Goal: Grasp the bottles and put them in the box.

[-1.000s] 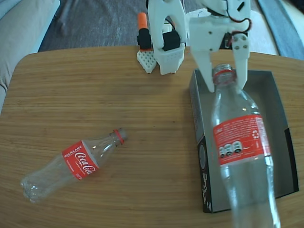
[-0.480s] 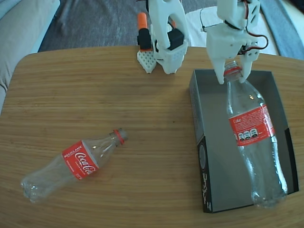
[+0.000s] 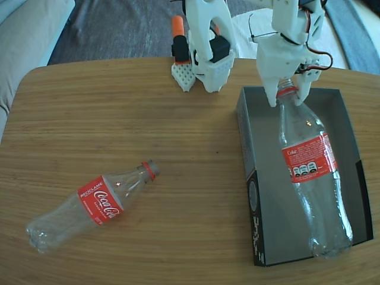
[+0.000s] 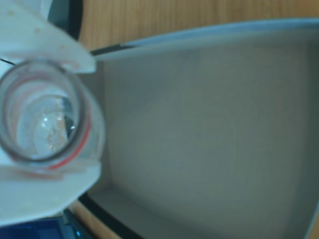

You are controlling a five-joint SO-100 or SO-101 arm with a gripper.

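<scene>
We see a round-cornered wooden table [image 3: 119, 113]. In the fixed view, a shallow rectangular cardboard box [image 3: 252, 178] sits at its right. One clear plastic bottle [image 3: 309, 178] is held over the box, along its right half, neck at the far end between the fingers of the white two-finger gripper [image 3: 288, 95]. A second clear plastic bottle [image 3: 89, 205] lies on the table, front left, well apart from the box.

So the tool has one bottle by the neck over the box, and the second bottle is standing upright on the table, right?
Not quite: in the fixed view the second bottle lies on its side on the table, not upright. The tool does hold the other bottle by the neck over the box.
</scene>
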